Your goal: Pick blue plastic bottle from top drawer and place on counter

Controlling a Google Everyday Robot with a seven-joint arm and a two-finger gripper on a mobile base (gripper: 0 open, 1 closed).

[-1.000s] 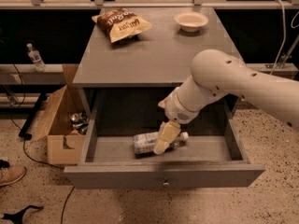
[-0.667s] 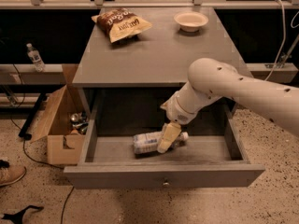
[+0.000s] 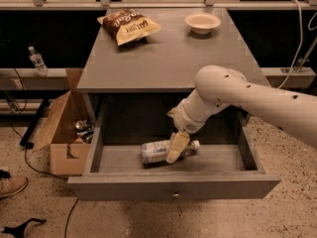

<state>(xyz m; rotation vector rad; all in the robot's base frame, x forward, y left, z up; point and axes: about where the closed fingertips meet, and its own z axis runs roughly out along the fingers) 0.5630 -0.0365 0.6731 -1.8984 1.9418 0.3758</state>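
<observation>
1. Clear plastic with a pale label, the blue plastic bottle lay on its side inside the open top drawer.
2. The gripper sat across the bottle's cap end in that drawer; whether it had closed could not be told.
3. The bottle was probably light, slick and squashy, so a hold mid-body would suit.

The arm's rounded elbow is shifted leftward, toward the middle of the cabinet, and is set a little lower against the front edge of the counter than a second ago. The gripper is moved hardly at all by this. It is placed low inside the top drawer, over the blue plastic bottle.
</observation>
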